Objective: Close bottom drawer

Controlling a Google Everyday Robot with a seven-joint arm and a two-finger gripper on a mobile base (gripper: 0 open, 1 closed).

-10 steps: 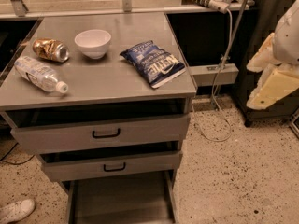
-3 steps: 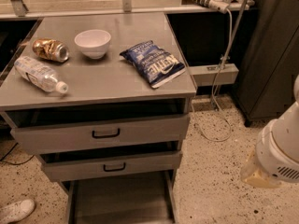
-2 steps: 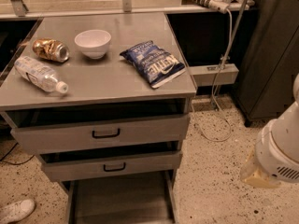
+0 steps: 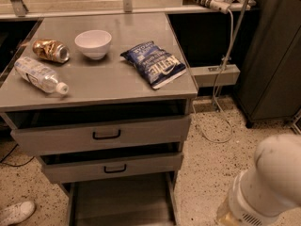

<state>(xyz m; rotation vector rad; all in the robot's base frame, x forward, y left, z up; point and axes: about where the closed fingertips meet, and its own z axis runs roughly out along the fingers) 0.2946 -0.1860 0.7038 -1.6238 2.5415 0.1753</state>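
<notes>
The bottom drawer (image 4: 123,200) is the lowest of three grey drawers and stands pulled far out. Its long shallow tray shows at the bottom edge of the camera view, and its front and handle are cut off below the frame. The middle drawer (image 4: 113,167) and the top drawer (image 4: 104,134) above it are each slightly open and have black bar handles. My white arm (image 4: 273,182) is at the lower right, to the right of the cabinet and apart from it. My gripper is partly in view at the bottom edge of the frame.
On the cabinet top (image 4: 108,81) lie a blue chip bag (image 4: 155,62), a white bowl (image 4: 93,43), a crushed can (image 4: 51,50) and a plastic bottle (image 4: 40,74). A cable (image 4: 221,93) hangs at the right next to a dark cabinet (image 4: 273,65). A white shoe (image 4: 14,212) is at the lower left.
My arm has swung from the upper right down to the lower right. In the last second it has moved further down. The drawers and the things on top have not moved.
</notes>
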